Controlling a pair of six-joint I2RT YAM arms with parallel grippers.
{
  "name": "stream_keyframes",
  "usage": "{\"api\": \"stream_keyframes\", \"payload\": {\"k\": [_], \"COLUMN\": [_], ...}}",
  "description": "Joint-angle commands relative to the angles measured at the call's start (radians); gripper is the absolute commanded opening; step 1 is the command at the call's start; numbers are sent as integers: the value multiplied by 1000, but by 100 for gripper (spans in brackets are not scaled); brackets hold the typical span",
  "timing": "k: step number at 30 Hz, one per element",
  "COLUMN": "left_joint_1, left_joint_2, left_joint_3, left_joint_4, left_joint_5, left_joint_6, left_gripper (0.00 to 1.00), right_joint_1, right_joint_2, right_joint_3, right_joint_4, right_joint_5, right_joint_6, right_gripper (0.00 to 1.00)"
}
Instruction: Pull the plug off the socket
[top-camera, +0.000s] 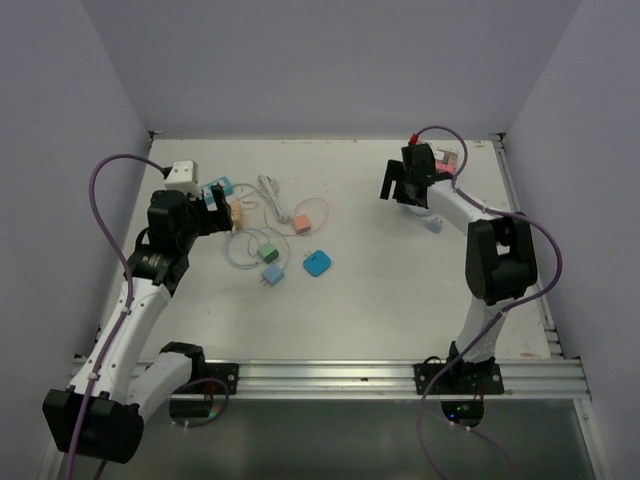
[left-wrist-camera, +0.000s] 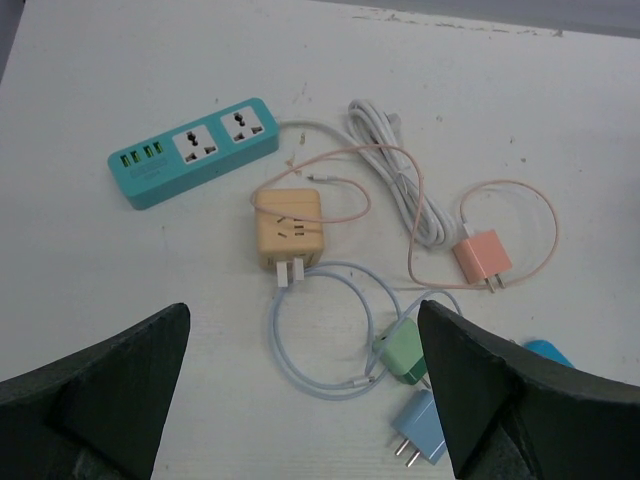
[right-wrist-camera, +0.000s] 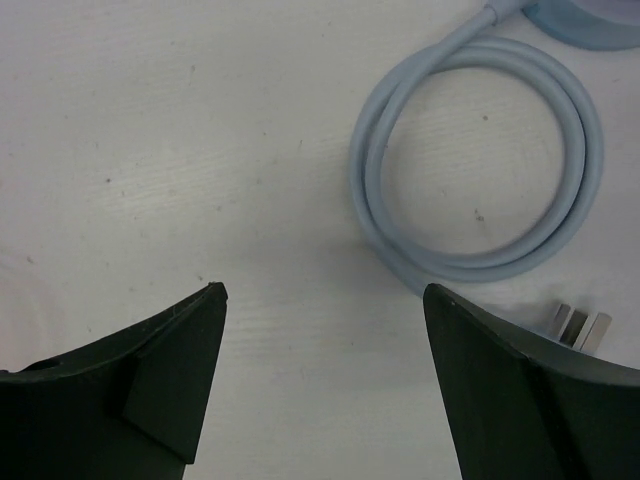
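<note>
A teal power strip lies at the far left of the table; both its sockets show empty. It also shows in the top view. A yellow cube plug lies flat just in front of it, two white cable connectors plugged into its near side, apart from the strip. My left gripper is open and empty, hovering above the table short of the yellow plug; in the top view it sits beside the strip. My right gripper is open and empty over bare table at the far right.
A pink charger, a green charger, a blue charger and a bundled white cable lie right of the yellow plug. A bright blue adapter is mid-table. A coiled pale blue cable with a plug lies by the right gripper.
</note>
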Motion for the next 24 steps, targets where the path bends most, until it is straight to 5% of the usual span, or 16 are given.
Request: {"api": "stream_keyframes", "payload": {"k": [1, 15, 18, 24], "left_joint_1": [-24, -51, -53, -60], "left_joint_2": [-5, -24, -27, -33], "left_joint_3": [-11, -17, -18, -21], "left_joint_4": [75, 67, 71, 76], "left_joint_5": [-44, -69, -55, -49], "left_joint_6": [24, 36, 40, 43], "left_gripper": [99, 100, 99, 100], "right_joint_1": [-26, -56, -55, -27], "right_joint_2": [73, 312, 325, 276], "right_joint_3": [112, 326, 324, 225], "right_joint_4": [-47, -172, -189, -202], "right_joint_5": [-35, -95, -103, -150], "right_joint_6": [-64, -143, -154, -176], "right_gripper": [83, 61, 49, 4]}}
